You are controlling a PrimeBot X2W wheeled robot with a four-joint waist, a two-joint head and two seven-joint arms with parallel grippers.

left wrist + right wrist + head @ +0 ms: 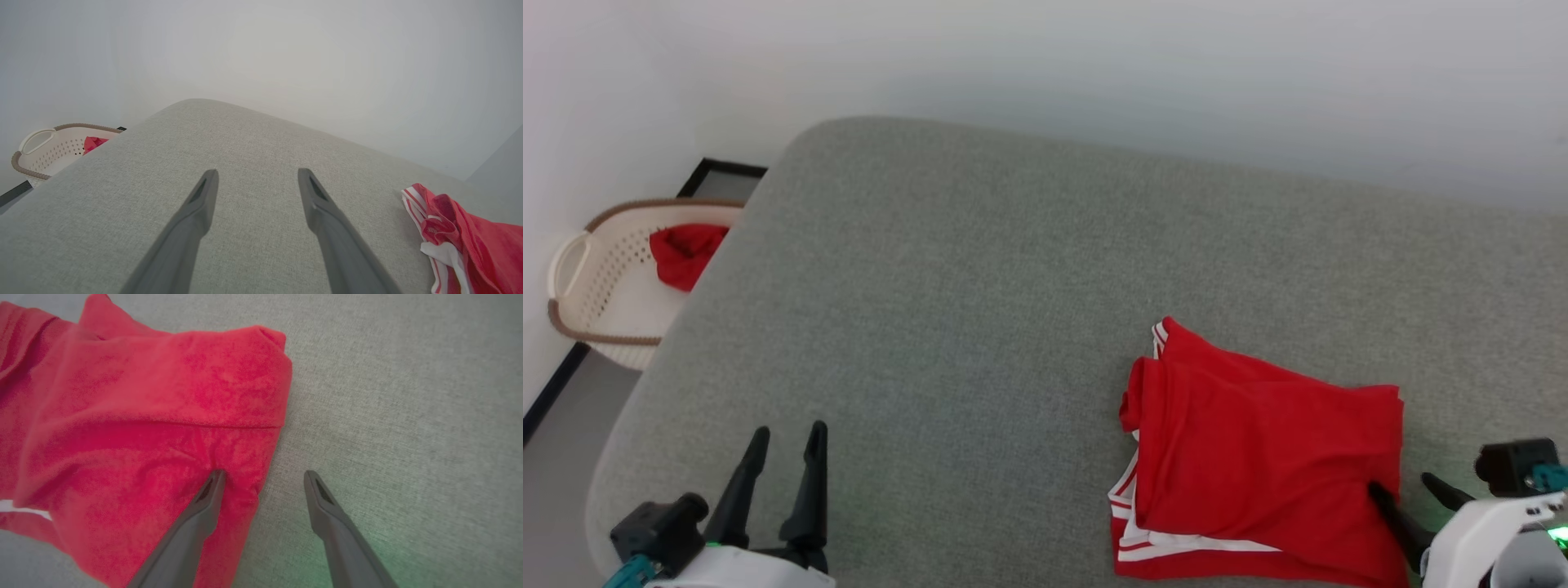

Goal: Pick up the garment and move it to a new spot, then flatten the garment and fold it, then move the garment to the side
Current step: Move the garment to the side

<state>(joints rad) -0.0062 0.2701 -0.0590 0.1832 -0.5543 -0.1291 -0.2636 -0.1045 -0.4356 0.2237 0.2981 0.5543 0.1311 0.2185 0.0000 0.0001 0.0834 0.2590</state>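
Observation:
The garment, a red T-shirt with white striped trim, lies folded into a rough rectangle on the grey cushioned surface, toward its near right. My right gripper stands open at the garment's right edge; in the right wrist view one finger rests on the red cloth and the other on bare grey fabric, the gripper straddling that edge. My left gripper is open at the near left, far from the garment, with nothing between its fingers. The garment's striped end shows at the right of the left wrist view.
A cream lattice basket holding a small red cloth bundle stands on the floor off the surface's left edge. A pale wall runs behind the surface. Bare grey fabric spreads across the left and far parts of the surface.

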